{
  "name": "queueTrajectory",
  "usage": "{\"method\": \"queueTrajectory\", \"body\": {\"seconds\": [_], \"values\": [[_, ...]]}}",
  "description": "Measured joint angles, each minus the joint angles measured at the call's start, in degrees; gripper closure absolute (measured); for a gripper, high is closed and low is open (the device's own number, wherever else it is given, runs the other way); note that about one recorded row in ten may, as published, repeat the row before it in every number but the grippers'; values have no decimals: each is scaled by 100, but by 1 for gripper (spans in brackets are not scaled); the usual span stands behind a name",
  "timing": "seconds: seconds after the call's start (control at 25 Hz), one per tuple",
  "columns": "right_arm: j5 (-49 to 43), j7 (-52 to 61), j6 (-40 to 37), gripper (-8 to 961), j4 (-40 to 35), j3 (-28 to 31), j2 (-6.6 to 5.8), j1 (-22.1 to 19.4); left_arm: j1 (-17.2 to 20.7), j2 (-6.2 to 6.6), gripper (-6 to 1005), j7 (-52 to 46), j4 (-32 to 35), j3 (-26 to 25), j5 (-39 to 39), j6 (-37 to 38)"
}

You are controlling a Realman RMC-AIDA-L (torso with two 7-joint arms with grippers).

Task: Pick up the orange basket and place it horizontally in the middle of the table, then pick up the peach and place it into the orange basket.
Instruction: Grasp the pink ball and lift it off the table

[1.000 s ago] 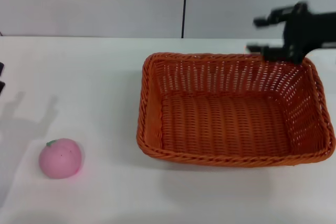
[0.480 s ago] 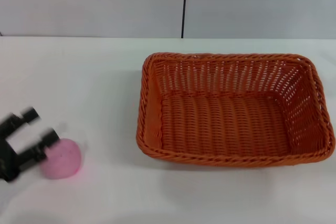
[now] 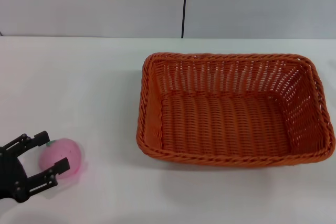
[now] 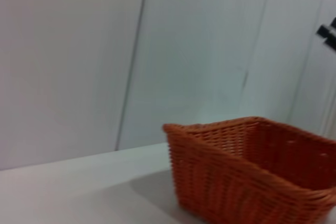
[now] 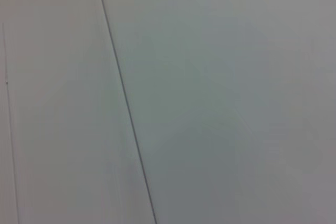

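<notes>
— Since half a second ago, left gripper (image 3: 51,155) has shifted, fingers spread near the peach (image 3: 63,156)?
— Yes, near counter's (image 3: 94,77) front-left edge. One orange basket (image 3: 231,111) sits right, open counter between.

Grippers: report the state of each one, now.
Left gripper: open, fingers near the peach, not yet closed on it.
Right gripper: part open, at the right edge of the left wrist view.
</notes>
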Motion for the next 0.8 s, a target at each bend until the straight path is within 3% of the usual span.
{"method": "queueTrajectory", "body": {"seconds": [0.2, 0.56, 0.8], "values": [[3, -3, -3, 409, 141, 40, 0, 43, -9, -8, 172, 511, -366, -206, -5, 501], [12, -7, -7, 408, 422, 47, 0, 88, -32, 6, 237, 664, -414, -165, 23, 911], [12, -7, -3, 409, 431, 46, 0, 90, -49, 10, 483, 723, -399, -142, 32, 965]]}}
